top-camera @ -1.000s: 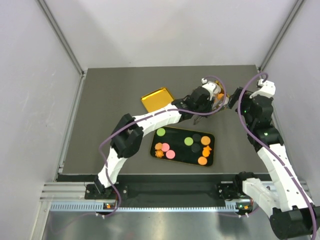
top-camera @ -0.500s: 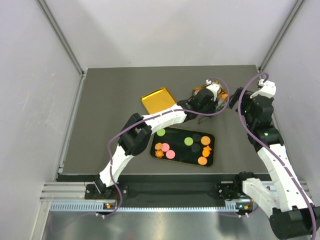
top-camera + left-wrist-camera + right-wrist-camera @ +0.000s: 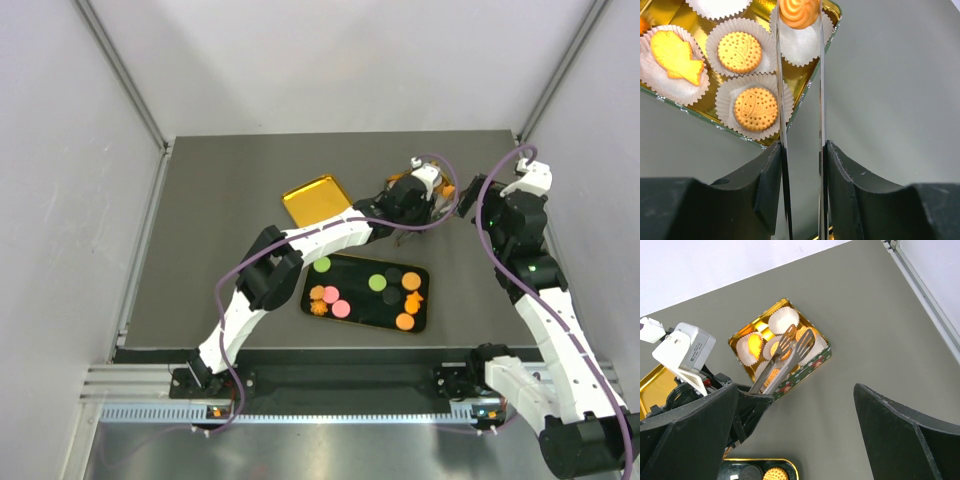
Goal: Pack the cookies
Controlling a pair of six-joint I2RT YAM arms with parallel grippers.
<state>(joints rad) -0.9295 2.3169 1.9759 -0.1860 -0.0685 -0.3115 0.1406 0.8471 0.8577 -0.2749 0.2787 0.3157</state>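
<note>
Left gripper (image 3: 802, 165) clamped on tongs (image 3: 780, 90). The tips pinch an orange swirl cookie (image 3: 799, 12) at frame top, over a paper cup (image 3: 807, 47) in the tin (image 3: 801, 82). Right gripper (image 3: 797, 430) fingers apart, empty. Cookie probably light, brittle; pinch its edges gently. More cookies (image 3: 405, 321) on black tray (image 3: 370, 310).

White-shelled left arm (image 3: 310, 237) and matching right arm (image 3: 555, 325) have rounded black joint housings. A thin purple cable (image 3: 477, 205) loops along each. Blocky matte-black fingers (image 3: 900, 440).
</note>
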